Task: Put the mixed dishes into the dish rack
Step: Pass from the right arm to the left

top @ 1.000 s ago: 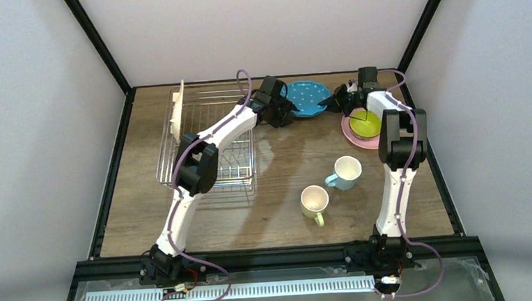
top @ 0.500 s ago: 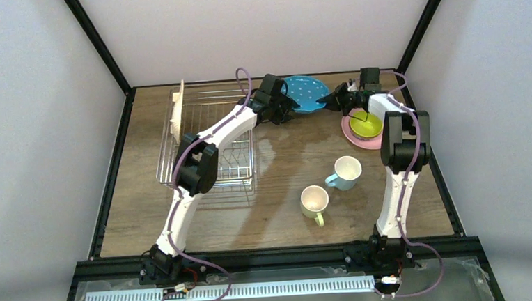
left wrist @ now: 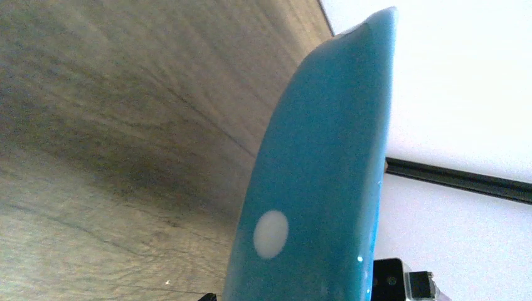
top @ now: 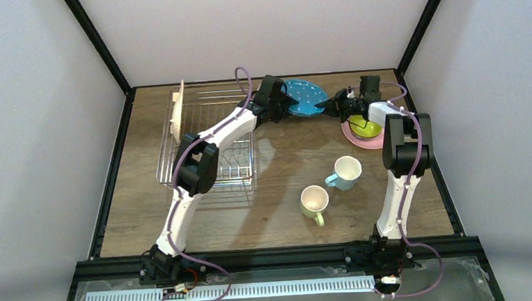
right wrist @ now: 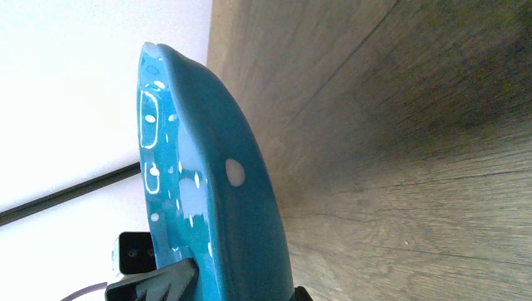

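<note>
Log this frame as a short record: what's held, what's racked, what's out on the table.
held: teal plate, tilted up, left gripper on its left rim, right gripper on its right rim
in rack: tan plate, upright at its far left end
on table: bowl on pink plate, far right; blue mug and green mug, centre-right
jaws: both shut on the teal plate

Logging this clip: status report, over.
Right gripper shut on teal dotted plate rim; left gripper at opposite rim, grip unclear. Plate tilted up. Dish rack holds only tan woven-look plate, upright, left side.
</note>
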Controlling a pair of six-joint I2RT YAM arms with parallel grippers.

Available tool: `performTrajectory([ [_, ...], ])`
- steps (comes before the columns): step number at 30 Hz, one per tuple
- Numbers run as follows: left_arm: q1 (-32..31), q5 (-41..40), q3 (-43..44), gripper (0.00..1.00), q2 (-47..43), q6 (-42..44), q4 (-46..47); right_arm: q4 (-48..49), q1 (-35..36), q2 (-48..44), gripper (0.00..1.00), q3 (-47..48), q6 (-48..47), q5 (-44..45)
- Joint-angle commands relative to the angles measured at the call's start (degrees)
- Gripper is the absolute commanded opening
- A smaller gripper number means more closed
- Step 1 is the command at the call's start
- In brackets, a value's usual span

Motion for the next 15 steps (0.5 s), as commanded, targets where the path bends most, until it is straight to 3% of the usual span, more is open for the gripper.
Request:
performTrajectory([
  [1, 0.0, -1.2, -0.5, 1.0, -1.7, 3.4, 3.7, 9.4, 0.9, -6.1, 0.01, -0.3, 3.7, -7.9],
  [6, 0.0, -1.2, -0.9, 0.97, -1.7, 6.0, 5.0, 9.7, 1.7, -6.6, 0.01, -1.2, 4.1, -8.3],
  [9, 0.0, -0.6, -2.2, 0.89, -2.5, 6.9, 7.1, 9.7, 1.8, -6.8, 0.01, -2.0, 4.2, -8.4],
  [11, 0.0, 0.0, -3.5, 0.8, -3.1, 7.4, 9.2, 9.5, 1.8, -7.0, 0.0, -2.3, 4.0, -8.3],
  [15, 0.0, 2.0, -4.0, 0.48, -3.2, 8.4, 11.7, 8.7, 1.8, -6.9, 0.01, -1.8, 3.6, -8.1],
])
